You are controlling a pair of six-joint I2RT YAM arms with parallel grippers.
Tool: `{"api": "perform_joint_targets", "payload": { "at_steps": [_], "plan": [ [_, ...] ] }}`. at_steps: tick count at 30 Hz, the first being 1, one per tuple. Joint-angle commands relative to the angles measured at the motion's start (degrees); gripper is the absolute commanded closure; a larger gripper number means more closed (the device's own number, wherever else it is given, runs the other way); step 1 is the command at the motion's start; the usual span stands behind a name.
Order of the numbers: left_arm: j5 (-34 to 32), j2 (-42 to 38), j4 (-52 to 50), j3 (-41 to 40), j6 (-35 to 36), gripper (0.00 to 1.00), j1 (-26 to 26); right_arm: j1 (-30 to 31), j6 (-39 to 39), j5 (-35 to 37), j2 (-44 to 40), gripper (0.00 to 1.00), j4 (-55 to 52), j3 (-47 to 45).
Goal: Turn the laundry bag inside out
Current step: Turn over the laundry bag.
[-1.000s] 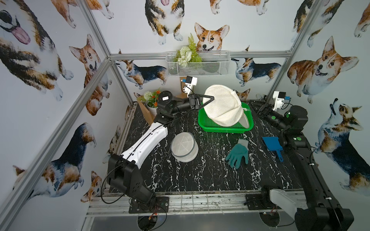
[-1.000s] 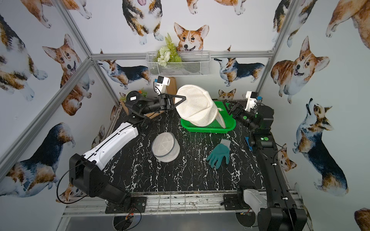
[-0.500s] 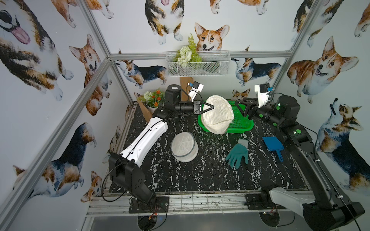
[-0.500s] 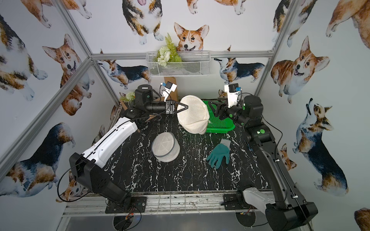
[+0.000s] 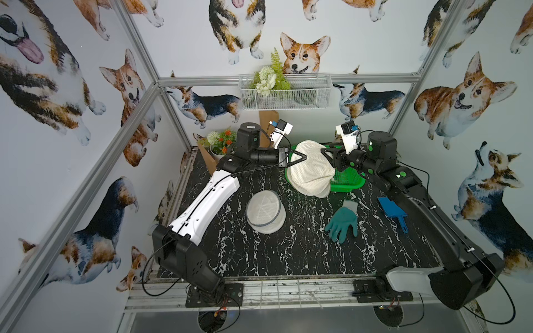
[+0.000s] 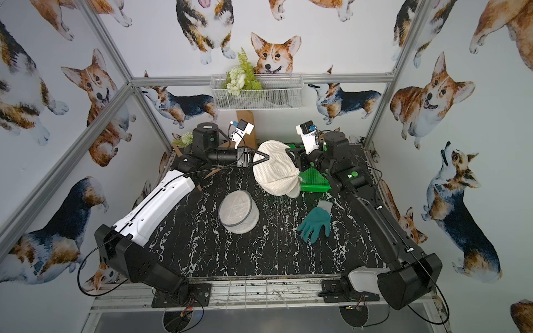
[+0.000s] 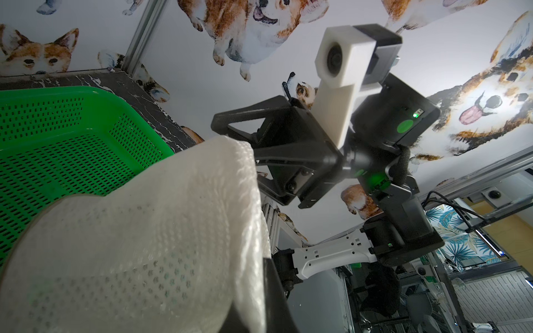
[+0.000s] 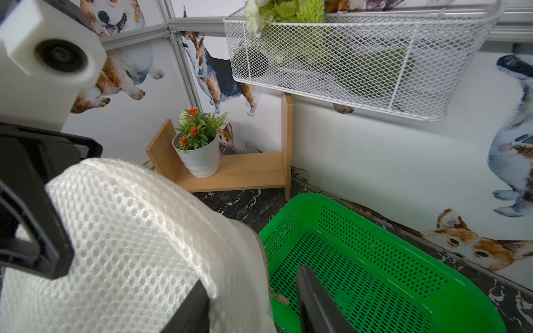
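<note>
Evidently your left fingers [image 8: 54, 245] pinched the laundry bag [image 5: 311, 168] up above the counter's [image 5: 288, 253] far edge so your half-spread right fingers [image 7: 227, 116] could straddle its opposite side.

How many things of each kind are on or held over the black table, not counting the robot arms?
Mesh bags: 2 (held bag, round bag)
Green basket: 1
Glove: 1
Blue scoop: 1
Flower pot: 1
Wooden shelf: 1
Total: 7
</note>
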Motion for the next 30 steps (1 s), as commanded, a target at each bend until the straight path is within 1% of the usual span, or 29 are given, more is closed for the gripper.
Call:
{"api": "perform_joint_targets", "payload": {
  "at_steps": [1, 2, 4, 5, 7, 9, 11, 13, 14, 15, 16, 17, 18, 20, 22, 24, 26, 28, 30],
  "plan": [
    [0.04, -0.65, -1.17, 0.64, 2.72, 1.0, 0.03, -0.02, -1.05, 3.02, -0.9, 0.67, 0.71, -0.92],
    [0.04, -0.82, -1.87, 0.84, 3.73, 1.0, 0.03, -0.41, -0.75, 1.59, -1.34, 0.72, 0.71, -1.22],
    [0.37, -1.15, -2.4, 1.05, 5.52, 1.0, 0.03, -2.28, 1.1, -4.16, -1.99, 0.83, 0.78, -1.95],
    [0.61, -1.37, -2.41, 1.05, 6.56, 1.0, 0.03, -3.66, 2.73, -8.2, -2.41, 0.89, 0.95, -2.41],
    [2.05, -1.81, -2.49, 0.97, 8.99, 1.0, 0.03, -7.01, 6.91, -16.23, -3.2, 0.95, 2.22, -3.7],
    [3.39, -2.49, -3.69, 0.87, 13.2, 1.0, -0.01, -10.68, 13.18, -25.56, -4.37, 0.97, 5.6, -5.89],
    [4.77, -3.49, -4.06, 0.1, 16.95, 1.0, -0.02, -12.87, 18.89, -33.73, -4.88, 0.97, 9.74, -8.07],
    [7.01, -4.7, -1.03, -1.72, 18.1, 1.0, 0.02, -13.24, 23.16, -38.91, -4.73, 0.96, 12.37, -9.66],
    [8.89, -5.23, 2.91, -3.23, 16.35, 1.0, -0.05, -13.19, 25.24, -40.71, -4.52, 0.92, 13.69, -10.42],
    [10.67, -5.88, 8.59, -5.14, 12.69, 1.0, -0.01, -13.22, 27.37, -42.26, -4.28, 0.85, 15.66, -11.49],
    [11.99, -6.35, 14.7, -6.92, 8.48, 1.0, -0.05, -13.24, 28.78, -43.04, -4.24, 0.8, 17.03, -12.39],
    [13.17, -6.83, 23.11, -9.31, 2.68, 1.0, -0.06, -13.18, 30.35, -43.4, -4.24, 0.75, 18.97, -13.56],
    [13.82, -7.12, 29.47, -10.62, -1.07, 1.0, -0.18, -13.22, 31.75, -43.48, -4.32, 0.7, 21.22, -14.92],
    [13.89, -7.05, 31.59, -10.03, -1.9, 1.0, -0.85, -13.33, 34.92, -42.74, -4.51, 0.6, 25.53, -17.32],
    [13.63, -6.87, 32.98, -9.41, -2.53, 1.0, -1.28, -13.57, 40.15, -43.19, -4.53, 0.53, 31.86, -20.3],
    [11.47, -7.13, 37.91, -10.03, -5.67, 1.0, -1.37, -13.58, 46.2, -43.82, -4.78, 0.48, 37.46, -23.14],
    [9.12, -7.4, 42.51, -10.51, -8.74, 1.0, -1.46, -13.59, 49.13, -44.0, -5.64, 0.45, 38.94, -25.12],
    [6.08, -7.72, 48.14, -11.51, -12.29, 1.0, -1.79, -13.6, 49.4, -43.24, -7.27, 0.42, 38.29, -26.85],
    [0.39, -8.1, 58.91, -15.08, -18.92, 1.0, -2.07, -13.46, 50.07, -42.79, -8.88, 0.38, 38.67, -28.49]
  ]
}}
